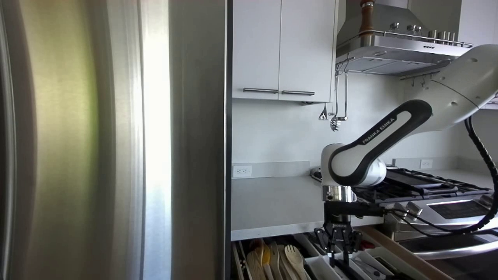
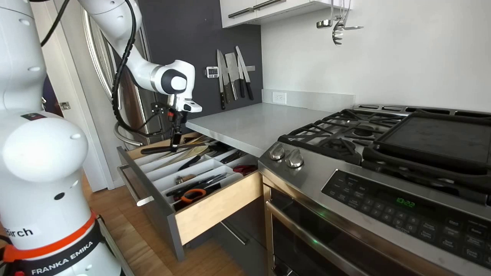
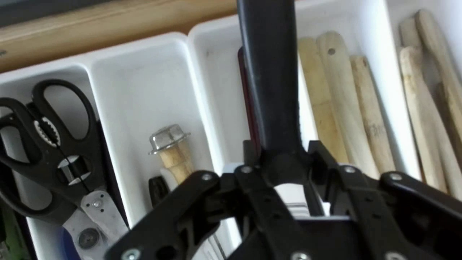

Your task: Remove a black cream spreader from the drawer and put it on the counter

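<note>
The black cream spreader (image 3: 270, 79) is between the fingers of my gripper (image 3: 282, 148), its handle running up the wrist view. In an exterior view the spreader (image 2: 158, 150) lies about level in the gripper (image 2: 175, 147), just above the open drawer (image 2: 220, 209). In an exterior view the gripper (image 1: 338, 261) points down over the drawer (image 1: 404, 252), and only part of the dark spreader (image 1: 348, 270) shows. The blade is mostly hidden by the gripper in the wrist view. The pale grey counter (image 2: 245, 119) lies behind and above the drawer; it also shows in an exterior view (image 1: 272, 202).
White trays hold wooden utensils (image 3: 339, 97), black scissors (image 3: 68, 144) and a wooden-handled tool (image 3: 177, 159). The steel cooktop (image 2: 341, 134) with black grates adjoins the counter. A tall steel fridge (image 1: 116, 140) stands beside the drawer. Knives (image 2: 232, 74) hang on the dark wall.
</note>
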You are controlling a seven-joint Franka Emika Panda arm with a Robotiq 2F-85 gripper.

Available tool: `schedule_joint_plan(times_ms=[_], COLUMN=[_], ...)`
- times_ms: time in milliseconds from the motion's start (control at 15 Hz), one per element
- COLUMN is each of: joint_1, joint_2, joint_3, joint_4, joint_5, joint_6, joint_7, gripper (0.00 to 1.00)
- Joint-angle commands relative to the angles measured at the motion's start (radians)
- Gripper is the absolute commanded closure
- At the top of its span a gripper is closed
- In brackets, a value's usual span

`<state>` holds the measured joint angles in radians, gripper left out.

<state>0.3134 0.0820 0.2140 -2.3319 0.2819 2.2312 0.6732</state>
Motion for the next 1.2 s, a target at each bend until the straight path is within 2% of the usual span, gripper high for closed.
schedule_joint_plan(times_ms=[0,333,933,1000,1133], joint_1=[-0.019,-0.012,-0.018,-0.022,-0.035], joint_2=[-0.031,-0.056,-0.118,-0.108,-0.077], joint_3=[0.028,0.048,0.052,0.048,0.041], joint_4=[0.036,0.095,0.162,0.187,0.231], joint_5=[0.12,0.22,0.169,0.155,0.091], joint_6=[-0.164,-0.357,-0.335,-0.361,-0.346], joint_7=[-0.114,-0.278,-0.357,-0.377,-0.318], gripper=[0.86,0.86,0.86,0.86,0.86])
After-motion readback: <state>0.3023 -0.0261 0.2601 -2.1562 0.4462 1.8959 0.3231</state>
